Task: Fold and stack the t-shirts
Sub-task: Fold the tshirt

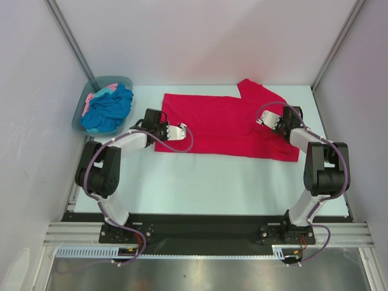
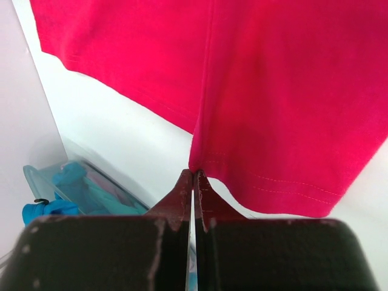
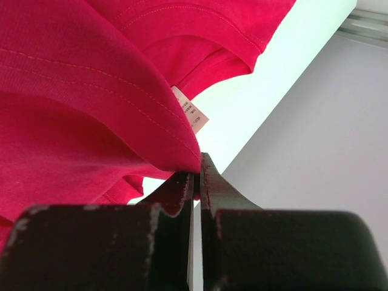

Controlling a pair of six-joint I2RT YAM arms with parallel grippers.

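Note:
A large crimson-red t-shirt (image 1: 224, 124) lies spread across the back middle of the table, one sleeve sticking up at its far right. My left gripper (image 1: 177, 131) is over the shirt's near left part. In the left wrist view it (image 2: 194, 173) is shut on a hem corner of the red cloth (image 2: 273, 91). My right gripper (image 1: 264, 118) is at the shirt's right side, near the collar. In the right wrist view it (image 3: 197, 167) is shut on a fold of red cloth (image 3: 73, 91) next to the white neck label (image 3: 191, 115). A turquoise-blue t-shirt (image 1: 109, 109) and a pale pink one (image 1: 97, 97) lie bunched together.
A grey-teal plastic tub (image 1: 112, 79) at the back left holds the turquoise and pink shirts; it also shows in the left wrist view (image 2: 36, 182). White walls close in the table on the left, back and right. Bare table lies between the shirt and the arm bases.

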